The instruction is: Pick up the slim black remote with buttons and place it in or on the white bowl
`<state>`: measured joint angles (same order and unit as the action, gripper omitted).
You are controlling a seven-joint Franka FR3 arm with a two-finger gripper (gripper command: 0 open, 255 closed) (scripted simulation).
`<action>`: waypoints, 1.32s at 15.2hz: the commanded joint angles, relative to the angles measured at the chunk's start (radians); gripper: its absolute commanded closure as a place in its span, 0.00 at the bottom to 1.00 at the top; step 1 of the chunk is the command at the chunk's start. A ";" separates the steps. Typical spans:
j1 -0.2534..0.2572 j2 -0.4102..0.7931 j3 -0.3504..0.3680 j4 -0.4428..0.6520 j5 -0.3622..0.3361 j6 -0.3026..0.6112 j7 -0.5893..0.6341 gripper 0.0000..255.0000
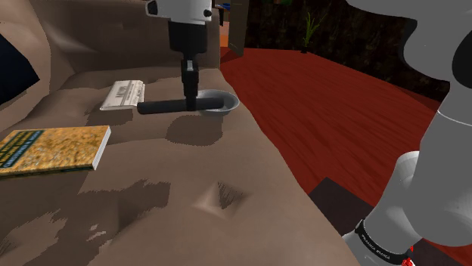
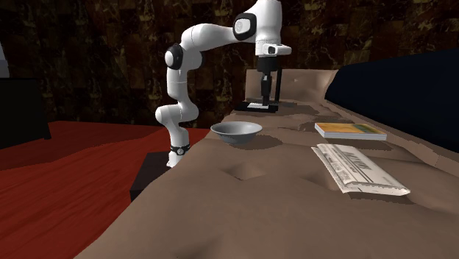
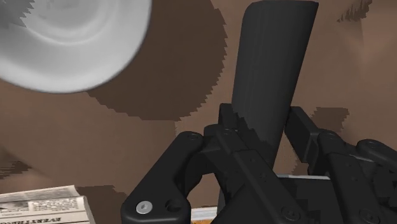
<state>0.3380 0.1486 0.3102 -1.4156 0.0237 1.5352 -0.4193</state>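
Remote (image 1: 163, 106) aloft near bowl (image 1: 227, 104), newspaper (image 1: 123, 94), book (image 1: 53, 149)

Held the arm (image 2: 176, 82) raised, elbow bent, wrist turned straight down. Clamped the gripper (image 1: 189, 100) on the remote (image 1: 161, 107), fingers (image 1: 187, 80) pressed to both its sides, holding it level.

Brown sofa seat (image 1: 227, 166); on it a pale bowl (image 1: 219, 102), newspaper (image 1: 123, 94), yellow book (image 1: 53, 150).
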 commanded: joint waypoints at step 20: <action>-0.190 0.072 -0.130 0.128 -0.004 -0.073 -0.320 1.00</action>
<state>0.1520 0.2197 0.1820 -1.2842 0.0190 1.4572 -0.7315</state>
